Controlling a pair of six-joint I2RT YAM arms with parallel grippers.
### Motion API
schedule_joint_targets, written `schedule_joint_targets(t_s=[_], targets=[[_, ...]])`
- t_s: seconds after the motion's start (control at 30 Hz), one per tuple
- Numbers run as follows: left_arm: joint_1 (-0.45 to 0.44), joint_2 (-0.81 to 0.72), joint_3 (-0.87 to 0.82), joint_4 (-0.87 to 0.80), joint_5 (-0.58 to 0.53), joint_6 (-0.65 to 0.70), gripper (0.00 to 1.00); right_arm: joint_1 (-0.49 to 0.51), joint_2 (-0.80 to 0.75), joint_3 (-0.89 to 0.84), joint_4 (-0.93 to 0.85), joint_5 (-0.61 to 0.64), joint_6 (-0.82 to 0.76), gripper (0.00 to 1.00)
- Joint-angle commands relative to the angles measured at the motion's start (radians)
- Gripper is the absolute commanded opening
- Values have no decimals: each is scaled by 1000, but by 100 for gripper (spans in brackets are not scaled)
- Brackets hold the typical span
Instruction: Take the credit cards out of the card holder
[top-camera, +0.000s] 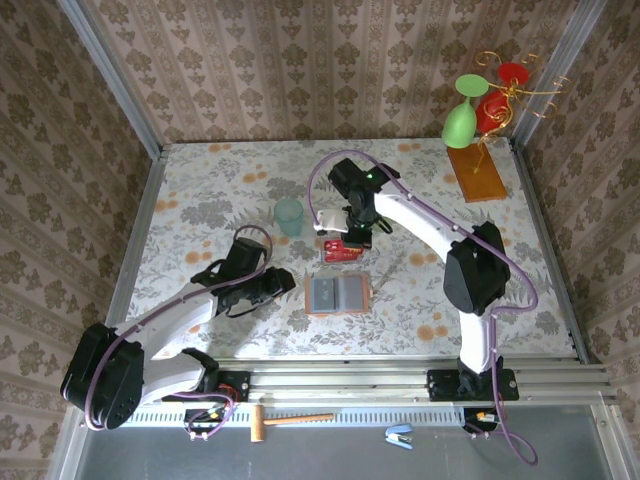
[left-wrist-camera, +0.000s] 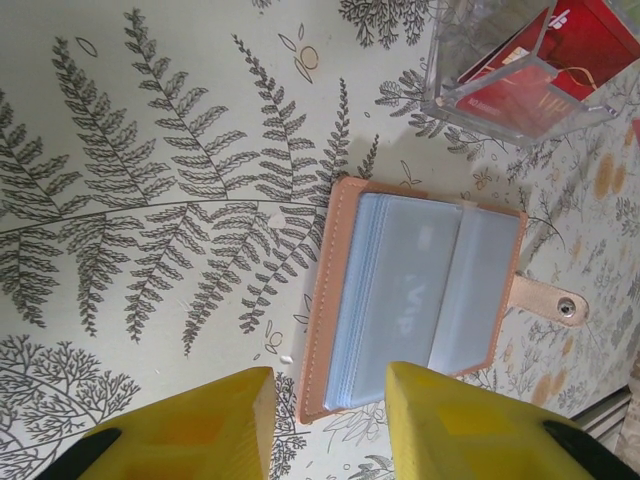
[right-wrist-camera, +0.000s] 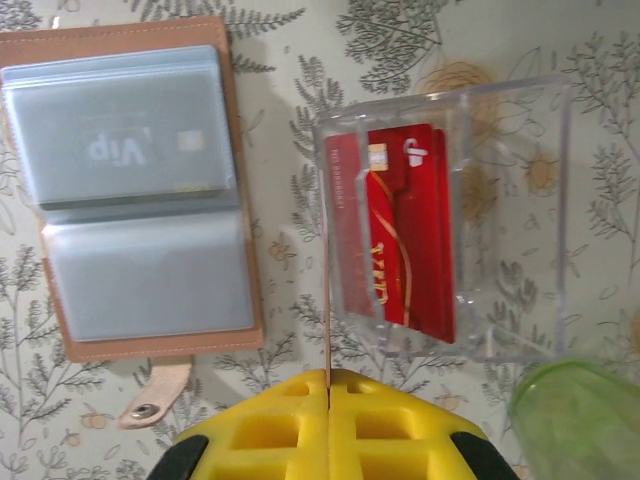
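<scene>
Several red plastic credit cards (right-wrist-camera: 410, 230) lie in a clear plastic tray (right-wrist-camera: 520, 150), just beside the open tan leather card holder (right-wrist-camera: 140, 190) on the table. The right gripper (right-wrist-camera: 328, 385) hovers above the tray with its fingers closed, perhaps pinching an edge-on card. The left gripper (left-wrist-camera: 330, 378) stands parted and empty at the holder's edge.

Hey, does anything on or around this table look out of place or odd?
Mildly: a hammer and a blue stapler lie on the grey ledge at the near side, off the flowered table. Nothing looks spilled or damaged.
</scene>
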Motion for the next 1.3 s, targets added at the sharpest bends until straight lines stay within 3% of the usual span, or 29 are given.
schedule_joint_targets(t_s=[0.0,0.67,1.27], targets=[[11,-7,19,-26,-12,-8,35,-17,58,89,-82,24,-42,0],[43,-1,23,-26,-2,-1,35,-38,253,303,-167,-31,-91,0],[57,3,20,-11,19,-6,35,-35,309,267,-159,-67,-59,3]])
